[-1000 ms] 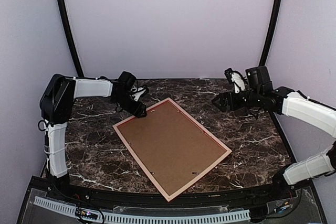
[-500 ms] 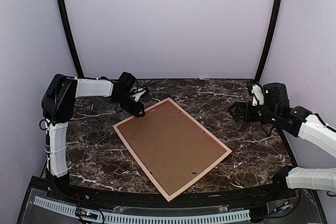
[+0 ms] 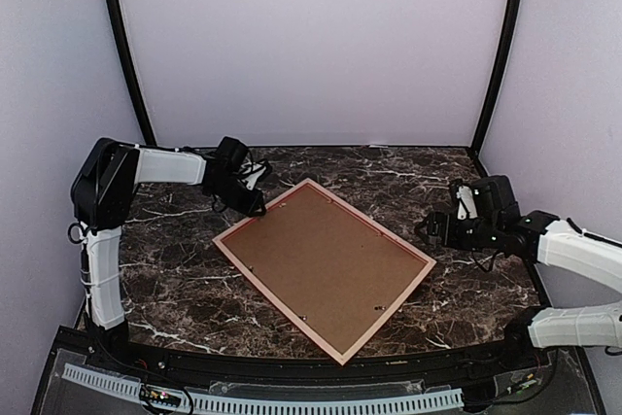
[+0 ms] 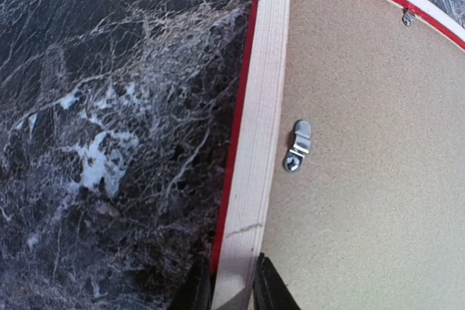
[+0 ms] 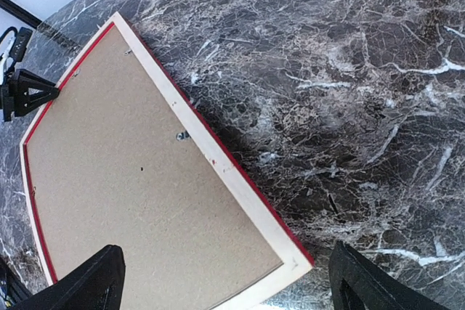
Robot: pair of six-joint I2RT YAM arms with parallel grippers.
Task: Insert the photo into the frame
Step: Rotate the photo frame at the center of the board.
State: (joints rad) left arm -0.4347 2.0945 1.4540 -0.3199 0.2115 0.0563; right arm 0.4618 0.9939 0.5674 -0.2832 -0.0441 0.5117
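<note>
Frame (image 5: pixel 218 159) back-up on marble table (image 5: pixel 349 92), backing board (image 5: pixel 131 194) showing, right hand (image 5: pixel 227 266) spread wide

The frame (image 3: pixel 372 223) lies face down mid-counter (image 3: pixel 185 284); pale wood back up, red edge showing; long axis 10-to-4 o'clock.

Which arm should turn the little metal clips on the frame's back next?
Right, most likely. The left gripper is pinching the frame by its wooden edge, so it is busy. The right gripper is open and free, close to the frame's right corner, with a clip in its view.
</note>
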